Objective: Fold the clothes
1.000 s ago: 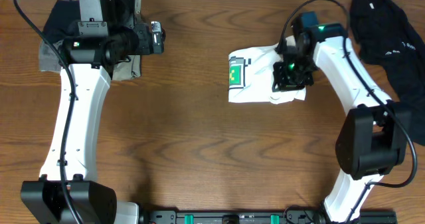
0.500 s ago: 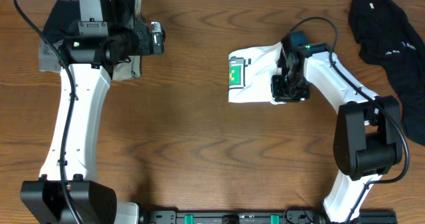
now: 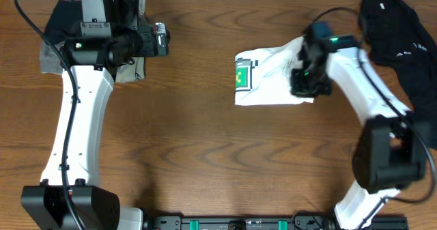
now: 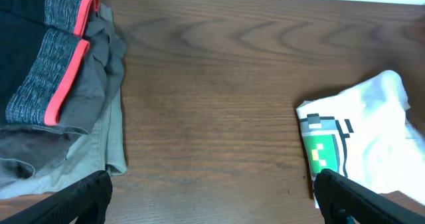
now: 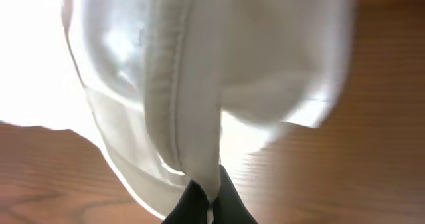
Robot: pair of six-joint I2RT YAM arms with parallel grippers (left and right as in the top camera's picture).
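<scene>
At the far left, near the back edge of the table (image 3: 205, 141), lies the pile of folded garments (image 3: 49, 54). My left arm (image 3: 82, 121) covers much of it from above. My left wrist camera shows the pile as black cloth with grey, red-striped bands lying on an olive-grey piece.

My left gripper (image 3: 158, 39) hangs just right of that pile. Its fingers (image 4: 86, 196) are spread wide at the two lower corners of the wrist view and hold nothing; bare wood lies between them.

Right of a broad stretch of bare wood comes the white T-shirt (image 3: 266, 76). It lies bunched into a rough rectangle right of the table's middle, towards the back. Its green square logo (image 3: 240, 76) faces up at its left end, and the left wrist camera shows that logo at the shirt's near edge. The shirt's right side is rumpled.

My right gripper (image 3: 308, 83) sits at the shirt's right end. In my right wrist view the dark fingertips (image 5: 192, 207) are pressed together on a hanging fold of the white cloth, with a thick seam (image 5: 166, 84) running down into the pinch. The cloth drapes above the fingertips with wood showing on both sides.

At the far right, in the back corner, lies the crumpled black garment (image 3: 399, 32), well apart from the shirt.
</scene>
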